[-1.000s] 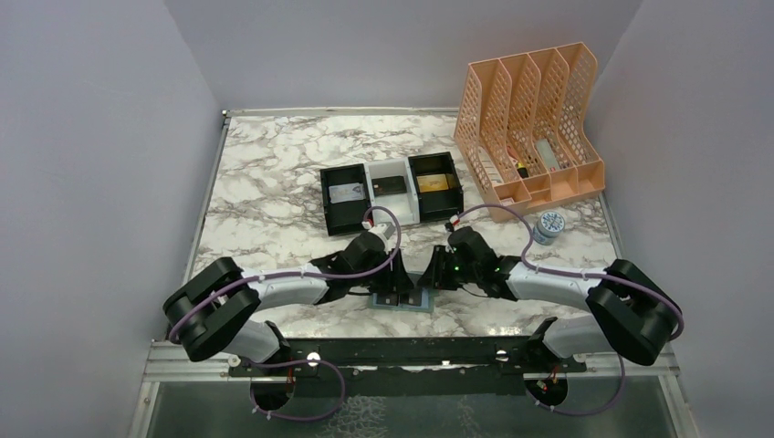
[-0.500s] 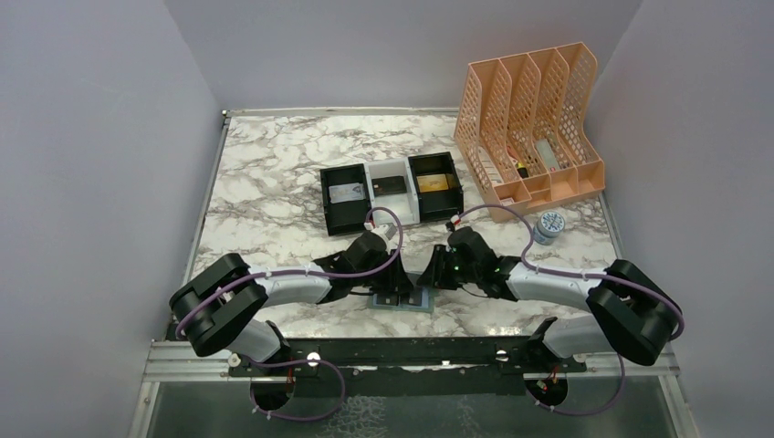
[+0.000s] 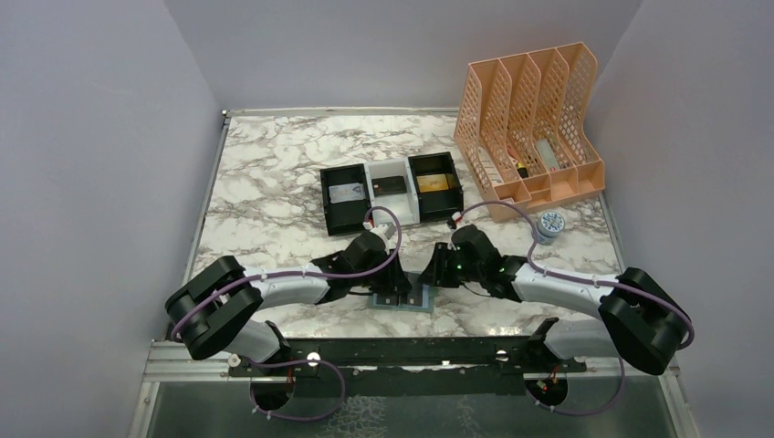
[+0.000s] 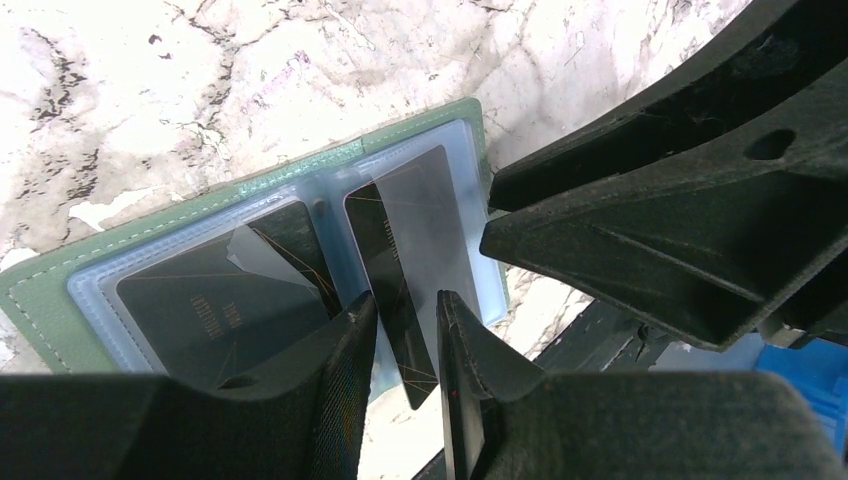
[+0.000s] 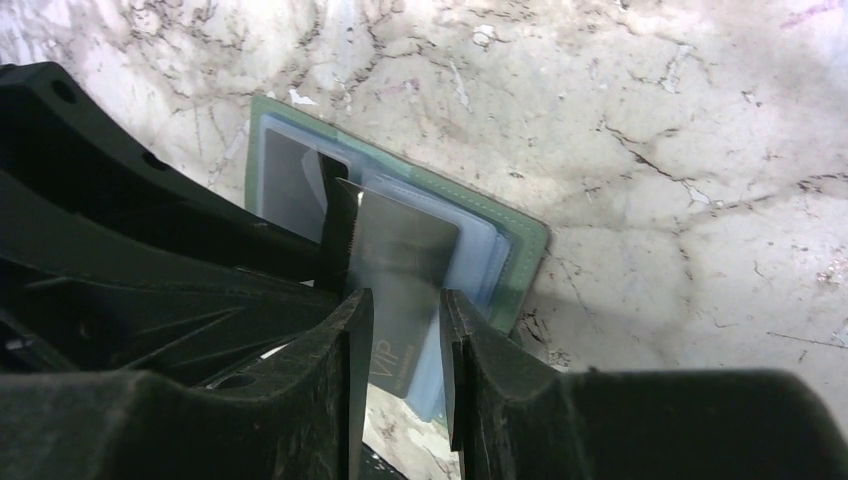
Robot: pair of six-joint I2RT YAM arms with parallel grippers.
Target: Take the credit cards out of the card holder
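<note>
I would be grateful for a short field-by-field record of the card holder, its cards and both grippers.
card holder: open, flat on the table between the grippers
left gripper: fingers either side of a dark card partly out of its pocket; grip unclear
right gripper: fingers either side of a grey card marked VIP; grip unclear
second dark card: in its pocket

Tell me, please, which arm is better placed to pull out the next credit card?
Left, I think. A dark credit card already sticks out of the card holder, between the fingers of the left tool. The right tool is over the VIP card, moving up.
</note>
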